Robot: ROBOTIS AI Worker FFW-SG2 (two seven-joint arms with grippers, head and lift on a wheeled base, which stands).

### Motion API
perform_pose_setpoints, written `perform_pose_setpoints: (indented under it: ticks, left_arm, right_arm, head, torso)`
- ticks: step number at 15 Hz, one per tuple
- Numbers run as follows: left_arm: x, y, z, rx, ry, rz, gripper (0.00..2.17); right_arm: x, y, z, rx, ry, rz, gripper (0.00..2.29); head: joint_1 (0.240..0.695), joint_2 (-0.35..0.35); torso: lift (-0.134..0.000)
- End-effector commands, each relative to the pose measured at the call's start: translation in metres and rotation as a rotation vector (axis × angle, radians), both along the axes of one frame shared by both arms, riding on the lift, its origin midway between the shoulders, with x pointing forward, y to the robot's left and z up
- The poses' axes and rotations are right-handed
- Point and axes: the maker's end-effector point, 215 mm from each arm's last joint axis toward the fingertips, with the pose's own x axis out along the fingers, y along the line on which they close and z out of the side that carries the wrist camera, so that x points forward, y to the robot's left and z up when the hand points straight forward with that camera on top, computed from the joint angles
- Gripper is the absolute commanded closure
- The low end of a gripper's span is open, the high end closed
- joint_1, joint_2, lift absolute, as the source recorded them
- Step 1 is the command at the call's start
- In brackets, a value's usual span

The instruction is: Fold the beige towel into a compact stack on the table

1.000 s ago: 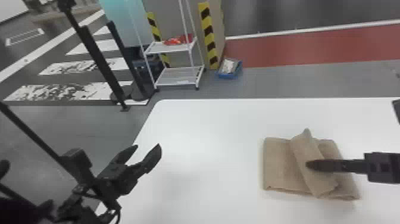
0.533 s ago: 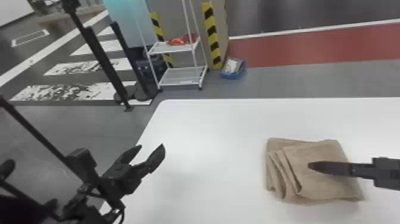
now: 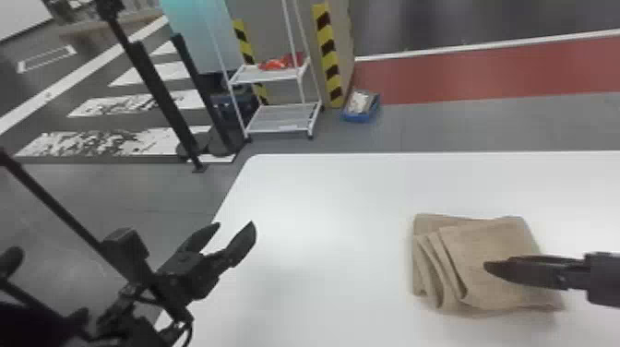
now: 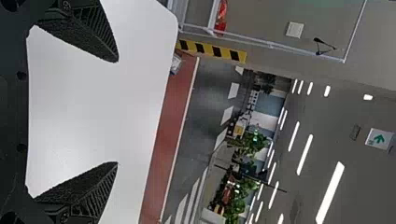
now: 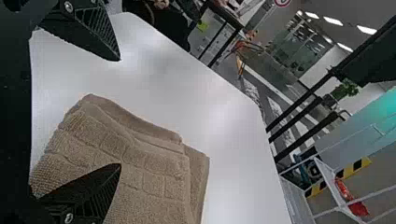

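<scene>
Towel, beige and already doubled into a thick, roughly square packet, lies flat on the right-hand part of the white surface. Its layers are not flush: on the side toward the robot's left, several folds fan out in uneven steps. The cloth looks like light, soft terry, limp enough to sag if lifted by one layer, and neither fragile nor likely to slip. A pinch through all layers near a folded edge should carry it best; a shallow grip would probably drag the top layer and open the stack. The right arm has its jaws spread wide, one over the cloth and the other beyond its edge, gripping nothing; whether they touch it I cannot tell. The left arm waits over the surface's left edge, jaws apart and empty. Squaring the stepped layers seems the main job left.
</scene>
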Motion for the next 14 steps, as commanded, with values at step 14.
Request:
perform_pose_setpoints:
  ticks: [14]
  left_arm:
    - [0.051,-0.137,0.04,-0.162,-0.009,-0.396,0.09]
  right_arm:
    - [0.052,-0.004,-0.041,-0.291,-0.162,-0.074,0.2]
  head:
    - [0.695,0.172]
  torso:
    - [-0.124]
